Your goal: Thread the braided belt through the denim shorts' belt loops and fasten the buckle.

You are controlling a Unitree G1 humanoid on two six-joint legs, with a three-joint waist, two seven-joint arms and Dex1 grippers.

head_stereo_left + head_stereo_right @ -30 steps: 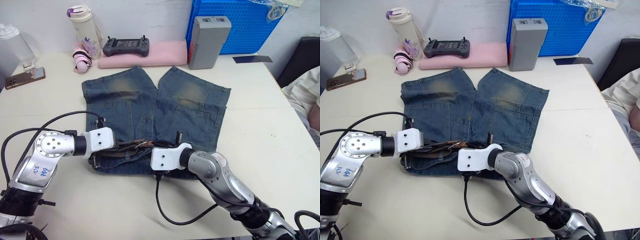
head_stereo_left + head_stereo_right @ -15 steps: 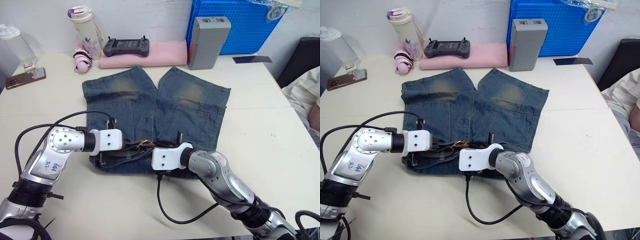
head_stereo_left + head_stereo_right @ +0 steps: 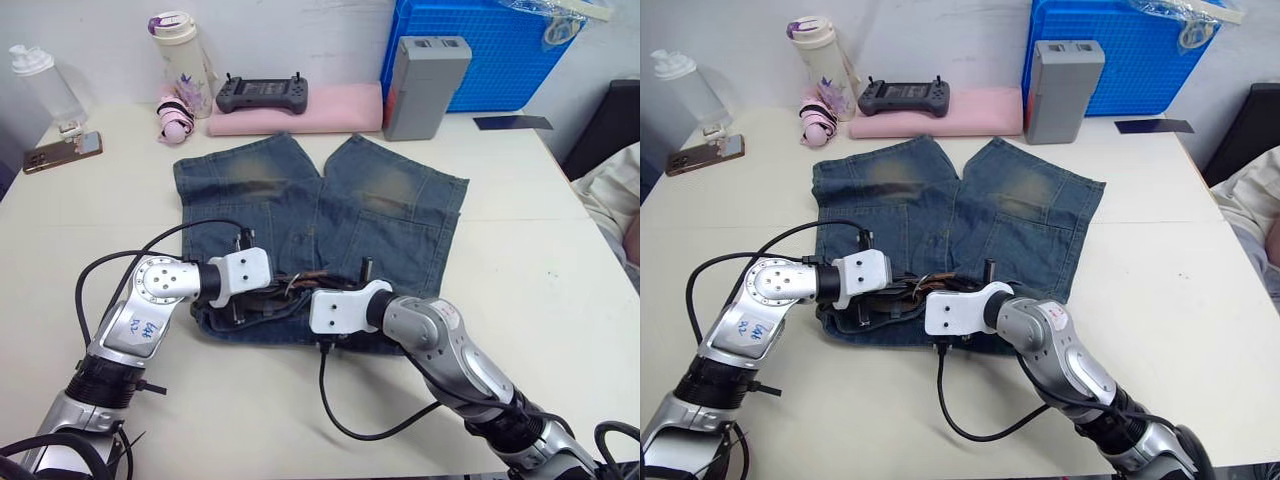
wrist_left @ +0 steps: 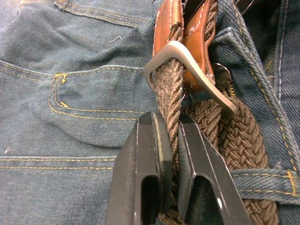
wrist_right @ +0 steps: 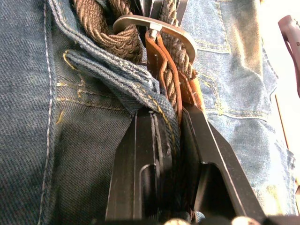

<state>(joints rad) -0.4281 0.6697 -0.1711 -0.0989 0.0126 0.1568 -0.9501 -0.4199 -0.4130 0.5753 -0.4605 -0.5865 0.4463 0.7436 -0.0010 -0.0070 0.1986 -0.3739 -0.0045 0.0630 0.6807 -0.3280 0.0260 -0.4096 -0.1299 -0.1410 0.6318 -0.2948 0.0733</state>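
Braided belt rough woven; buckle matt metal; denim shorts cloth.

Shorts at the middle of the table, everything else ranged behind or beside them

The denim shorts lie flat on the table, legs pointing to the far side, waistband nearest the robot. The braided belt lies on that waistband, its buckle on the denim. Behind the shorts lies a pad with a controller on it. Right of the pad stands a box, a crate behind it. Behind the shorts to the left stand a tumbler and a bottle, a phone beside them.
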